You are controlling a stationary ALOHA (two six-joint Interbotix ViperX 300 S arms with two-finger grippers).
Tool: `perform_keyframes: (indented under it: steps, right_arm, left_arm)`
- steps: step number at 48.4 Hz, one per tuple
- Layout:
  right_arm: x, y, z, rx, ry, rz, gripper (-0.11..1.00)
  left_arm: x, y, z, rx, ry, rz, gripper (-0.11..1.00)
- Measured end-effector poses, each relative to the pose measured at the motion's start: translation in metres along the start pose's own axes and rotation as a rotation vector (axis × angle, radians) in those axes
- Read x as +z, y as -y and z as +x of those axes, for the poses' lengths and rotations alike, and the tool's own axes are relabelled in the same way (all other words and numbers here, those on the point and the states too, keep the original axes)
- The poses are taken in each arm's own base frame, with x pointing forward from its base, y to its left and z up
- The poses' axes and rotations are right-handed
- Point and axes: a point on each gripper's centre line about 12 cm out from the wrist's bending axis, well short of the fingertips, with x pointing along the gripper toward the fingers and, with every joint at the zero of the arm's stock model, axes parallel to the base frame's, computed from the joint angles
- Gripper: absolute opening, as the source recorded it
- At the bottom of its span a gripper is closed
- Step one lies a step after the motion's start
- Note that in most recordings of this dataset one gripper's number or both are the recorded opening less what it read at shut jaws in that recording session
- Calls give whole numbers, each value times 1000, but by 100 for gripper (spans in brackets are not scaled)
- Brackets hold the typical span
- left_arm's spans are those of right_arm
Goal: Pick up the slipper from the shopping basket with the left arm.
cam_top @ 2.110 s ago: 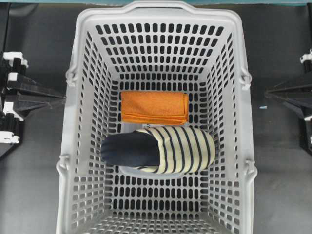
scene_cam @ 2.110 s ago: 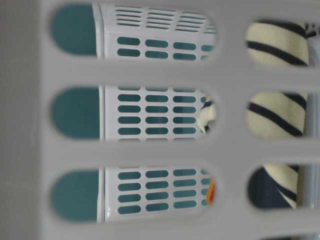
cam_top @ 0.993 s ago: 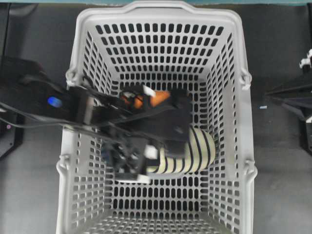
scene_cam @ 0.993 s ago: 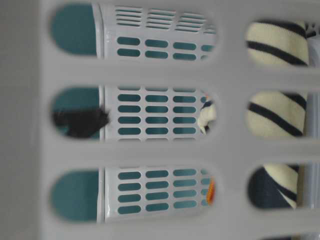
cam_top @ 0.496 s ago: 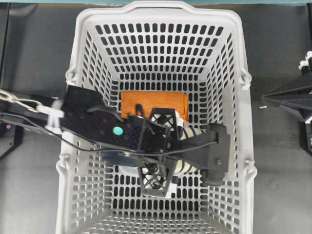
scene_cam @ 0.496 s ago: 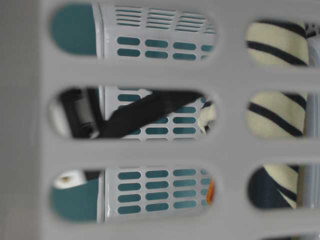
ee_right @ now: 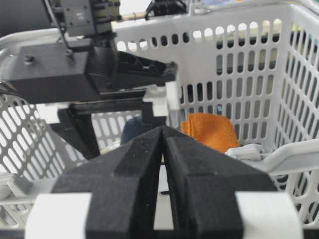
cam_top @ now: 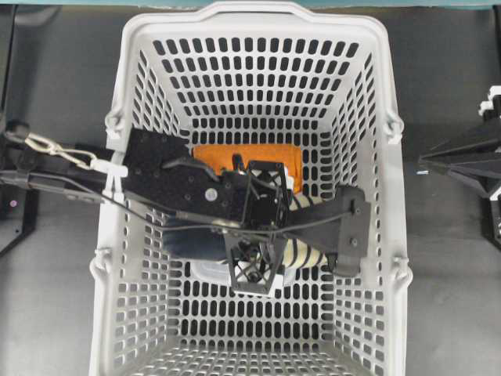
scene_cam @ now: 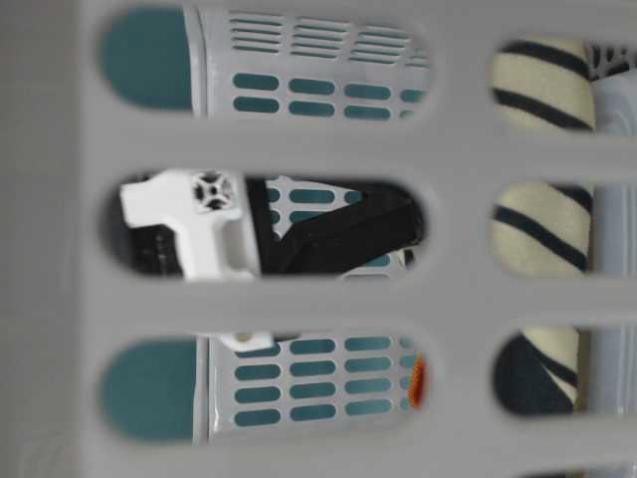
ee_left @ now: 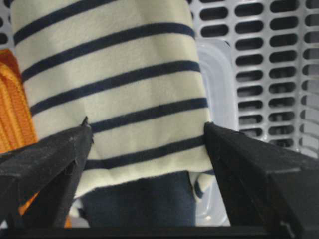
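The slipper [ee_left: 114, 99] has a soft cream upper crossed by thin navy stripes, with a dark navy insole and heel showing below the upper in the left wrist view. It lies on a clear plastic container in the grey shopping basket [cam_top: 133, 47], near the middle, just beside a folded orange cloth [cam_top: 219, 155].

The left arm [cam_top: 168, 184] reaches down into the basket over the slipper. Its gripper [ee_left: 147, 137] has its fingers [ee_left: 47, 159] spread wide, released, one on each side of the striped upper; they stand right at its edges, and whether they touch the fabric is hard to tell.

From overhead the arm covers most of the slipper: only a few stripes and part of the navy heel show. The orange cloth is half hidden there too. In the table-level view the near basket wall is blurred and fills most of the frame, so the slipper appears only in pieces through the slots at the right.

The right gripper [ee_right: 163, 144] sits outside the basket, above the dark tabletop [cam_top: 450, 313], its fingers clenched together with nothing between them.
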Motion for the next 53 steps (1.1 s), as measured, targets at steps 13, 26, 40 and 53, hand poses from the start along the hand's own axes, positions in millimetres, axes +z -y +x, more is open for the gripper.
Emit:
perform_keyframes:
  steps: [13,26,40,53]
  right_arm:
    - [-1,0,0,0,-2,2,0]
    - [-1,0,0,0,-2,2,0]
    - [0,0,0,0,2,6,0]
    - [-1,0,0,0,-2,8,0]
  left_arm:
    - [-13,1,20,1,-49,-15,84]
    - [-22,-2,25,3,-68,-20,18]
    - [-14,7,6,-1,-75,-3,5]
    - [9,8,-75,2,-113,2,5]
